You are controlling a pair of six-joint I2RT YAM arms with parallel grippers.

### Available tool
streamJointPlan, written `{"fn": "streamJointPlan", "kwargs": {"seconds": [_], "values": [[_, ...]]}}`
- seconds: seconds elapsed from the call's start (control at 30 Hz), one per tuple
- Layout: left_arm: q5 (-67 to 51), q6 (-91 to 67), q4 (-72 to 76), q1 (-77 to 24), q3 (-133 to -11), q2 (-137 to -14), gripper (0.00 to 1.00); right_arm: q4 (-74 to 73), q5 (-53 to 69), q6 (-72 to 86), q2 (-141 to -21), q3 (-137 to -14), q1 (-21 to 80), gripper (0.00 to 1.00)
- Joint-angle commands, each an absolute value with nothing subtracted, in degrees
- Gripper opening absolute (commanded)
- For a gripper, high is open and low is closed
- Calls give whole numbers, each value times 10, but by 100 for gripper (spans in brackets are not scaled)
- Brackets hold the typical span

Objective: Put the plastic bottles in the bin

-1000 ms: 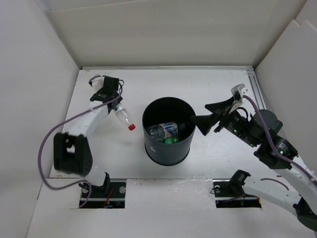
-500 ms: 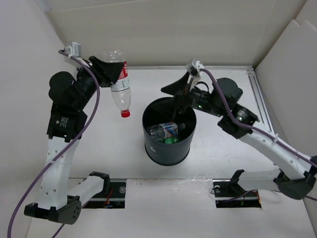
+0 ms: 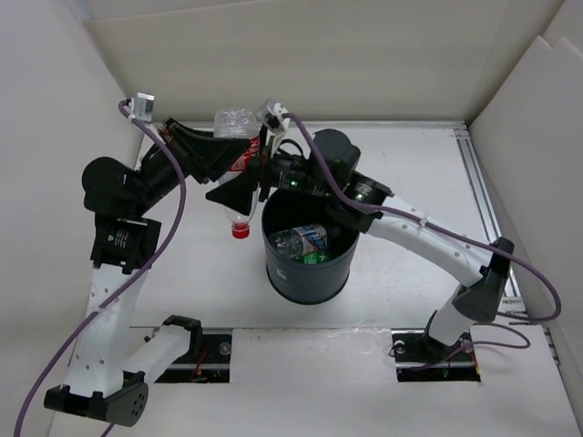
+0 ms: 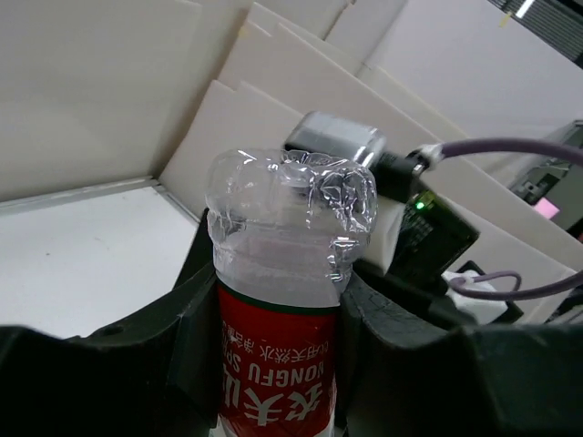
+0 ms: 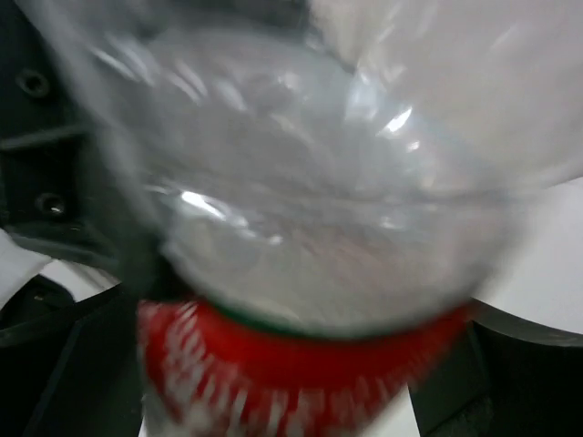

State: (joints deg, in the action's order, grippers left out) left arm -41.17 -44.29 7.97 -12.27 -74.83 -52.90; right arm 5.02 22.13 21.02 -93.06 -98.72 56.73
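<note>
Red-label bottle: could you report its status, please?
Left hand shut on red-label bottle, cap down, left of bin. Right hand around it, grip unclear.

White tabletop (image 3: pixel 414 157) boxed by pale cardboard walls (image 3: pixel 301 64); even light.

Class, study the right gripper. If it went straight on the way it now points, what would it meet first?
The red-labelled bottle, held cap-down by the left gripper. It fills the right wrist view, so the right gripper is probably very near it.
</note>
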Motion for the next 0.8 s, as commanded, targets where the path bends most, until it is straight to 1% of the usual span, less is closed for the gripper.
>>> {"fn": "streamJointPlan", "kwargs": {"seconds": [0.0, 0.03, 0.07, 0.1, 0.13, 0.17, 0.2, 0.23, 0.27, 0.3, 0.37, 0.4, 0.53, 0.63, 0.67, 0.7, 0.77], "values": [[-450, -507, 183, -123, -743, -521, 0, 100, 222, 232, -946, -1006, 584, 97], [-450, -507, 189, -123, -743, -521, 0, 112, 222, 238, -952, -1000, 584, 88], [-450, -507, 189, -123, -743, -521, 5, 124, 231, 238, -952, -995, 584, 73], [-450, -513, 189, -123, -743, -521, 26, 130, 231, 244, -952, -995, 584, 55], [-450, -513, 189, -123, -743, -521, 45, 130, 231, 244, -952, -989, 584, 12], [-420, -505, 168, -123, -743, -521, 63, 130, 231, 244, -943, -984, 584, 1], [-402, -483, 151, -123, -749, -521, 99, 130, 215, 237, -937, -977, 584, 0], [-382, -467, 130, -123, -756, -514, 100, 122, 207, 232, -930, -959, 584, 0], [-361, -450, 74, -123, -785, -514, 100, 117, 200, 232, -913, -950, 574, 0], [-315, -433, 42, -123, -801, -514, 100, 111, 193, 222, -904, -940, 567, 0], [-271, -392, -13, -123, -844, -520, 100, 97, 188, 215, -872, -900, 540, 0], [-225, -381, -65, -123, -857, -520, 100, 97, 188, 206, -859, -885, 531, 0], [-164, -347, -126, -123, -870, -520, 100, 59, 146, 165, -795, -820, 495, 0], [-156, -337, -126, -123, -834, -498, 100, 40, 120, 146, -748, -775, 473, 0], [-156, -337, -126, -123, -824, -497, 100, 40, 120, 141, -739, -766, 462, 2], [-156, -337, -126, -123, -813, -489, 100, 33, 120, 134, -732, -751, 456, 16], [-156, -331, -126, -123, -784, -481, 100, 24, 120, 127, -715, -737, 448, 37]]}}
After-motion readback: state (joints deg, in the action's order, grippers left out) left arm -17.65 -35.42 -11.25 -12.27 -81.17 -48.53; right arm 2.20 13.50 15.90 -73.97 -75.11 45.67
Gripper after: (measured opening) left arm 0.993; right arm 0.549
